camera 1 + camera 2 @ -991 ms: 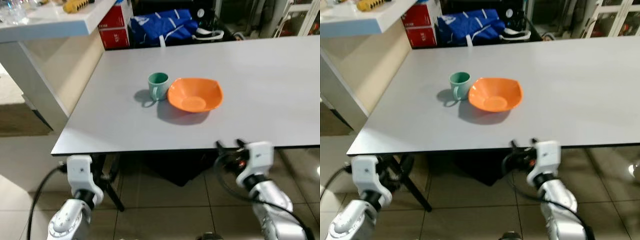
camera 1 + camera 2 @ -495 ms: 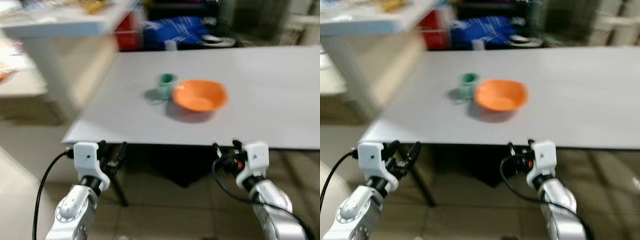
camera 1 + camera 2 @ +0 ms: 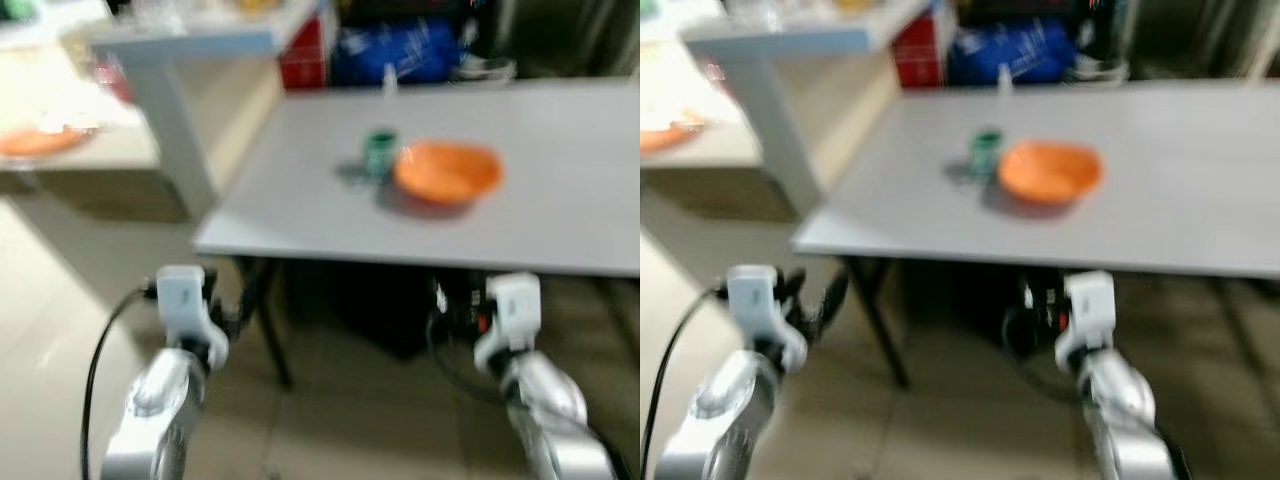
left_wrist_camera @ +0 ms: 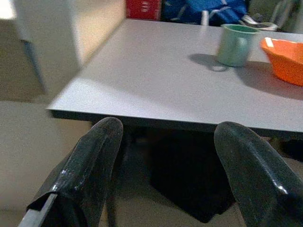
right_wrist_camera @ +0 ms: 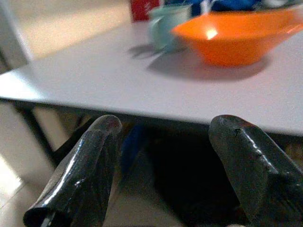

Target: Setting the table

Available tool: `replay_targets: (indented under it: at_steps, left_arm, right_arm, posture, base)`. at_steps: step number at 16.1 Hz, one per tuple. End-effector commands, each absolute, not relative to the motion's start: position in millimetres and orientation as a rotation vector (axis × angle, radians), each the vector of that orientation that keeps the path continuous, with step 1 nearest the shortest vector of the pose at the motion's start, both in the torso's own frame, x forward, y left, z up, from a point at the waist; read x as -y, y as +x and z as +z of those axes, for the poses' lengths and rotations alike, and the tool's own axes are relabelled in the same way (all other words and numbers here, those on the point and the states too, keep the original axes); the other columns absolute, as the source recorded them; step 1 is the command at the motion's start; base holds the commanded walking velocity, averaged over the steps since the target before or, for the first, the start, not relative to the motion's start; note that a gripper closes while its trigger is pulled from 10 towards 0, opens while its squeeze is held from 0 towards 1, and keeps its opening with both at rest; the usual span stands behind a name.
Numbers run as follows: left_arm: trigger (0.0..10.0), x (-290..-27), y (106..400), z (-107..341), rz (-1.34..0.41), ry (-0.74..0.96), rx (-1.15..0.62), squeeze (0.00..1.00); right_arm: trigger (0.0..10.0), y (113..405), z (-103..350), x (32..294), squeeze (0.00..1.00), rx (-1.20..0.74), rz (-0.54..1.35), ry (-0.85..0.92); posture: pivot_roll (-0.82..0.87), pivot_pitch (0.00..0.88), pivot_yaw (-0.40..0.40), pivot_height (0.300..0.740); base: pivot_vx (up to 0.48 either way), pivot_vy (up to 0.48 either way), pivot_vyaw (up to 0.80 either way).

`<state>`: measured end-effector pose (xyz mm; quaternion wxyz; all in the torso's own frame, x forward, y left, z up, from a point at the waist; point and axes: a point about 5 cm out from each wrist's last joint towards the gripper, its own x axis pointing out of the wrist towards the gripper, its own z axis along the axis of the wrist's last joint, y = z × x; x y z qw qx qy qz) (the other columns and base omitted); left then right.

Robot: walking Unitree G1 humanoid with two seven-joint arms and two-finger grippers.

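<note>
Now we're off the table (image 3: 300, 215) w/ both grippers, left (image 4: 165, 165) & right (image 5: 165, 165), spread wide, empty, below its edge. Cup (image 3: 379, 153) touches bowl (image 3: 447, 172) mid-table. Risk: blurred view, so we could clip the edge.

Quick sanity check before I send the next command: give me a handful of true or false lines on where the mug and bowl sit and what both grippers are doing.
1. The green mug stands upright on the grey table. True.
2. The orange bowl lies upside down on the floor. False: it sits right way up on the table, beside the mug.
3. The left gripper is open and holds nothing. True.
4. The right gripper is clamped on the bowl's rim. False: its fingers are apart and empty, short of the table's near edge.
5. The mug sits inside the bowl. False: it stands next to it.
</note>
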<state>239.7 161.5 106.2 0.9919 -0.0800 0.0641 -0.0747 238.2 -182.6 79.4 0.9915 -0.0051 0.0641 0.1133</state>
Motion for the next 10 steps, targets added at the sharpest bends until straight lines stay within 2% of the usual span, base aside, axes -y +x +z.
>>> replay_targets:
  at_steps: [1, 3, 10]
  left_arm:
    - [10.0, -167.3, 241.7, 105.0, -0.128, -0.156, -0.143, 0.0]
    - [10.0, -168.3, 246.9, 107.8, -0.128, -0.169, -0.134, 0.0]
    - [10.0, -167.4, 251.5, 111.6, -0.137, -0.172, -0.122, 0.0]
  right_arm:
    - [10.0, 241.3, 81.0, 175.8, 0.0, -0.12, 0.244, -0.007]
    - [10.0, 242.5, 82.1, 174.2, 0.0, -0.109, 0.247, -0.013]
    - [10.0, 247.0, 77.8, 171.9, 0.0, -0.135, 0.243, -0.029]
  posture:
    - [-0.22, 0.0, 0.12, 0.74]
    - [-0.22, 0.0, 0.12, 0.74]
    - [-0.21, 0.0, 0.112, 0.74]
  base:
    - [0.0, 0.48, 0.0]
    - [0.0, 0.48, 0.0]
    - [0.0, 0.48, -0.8]
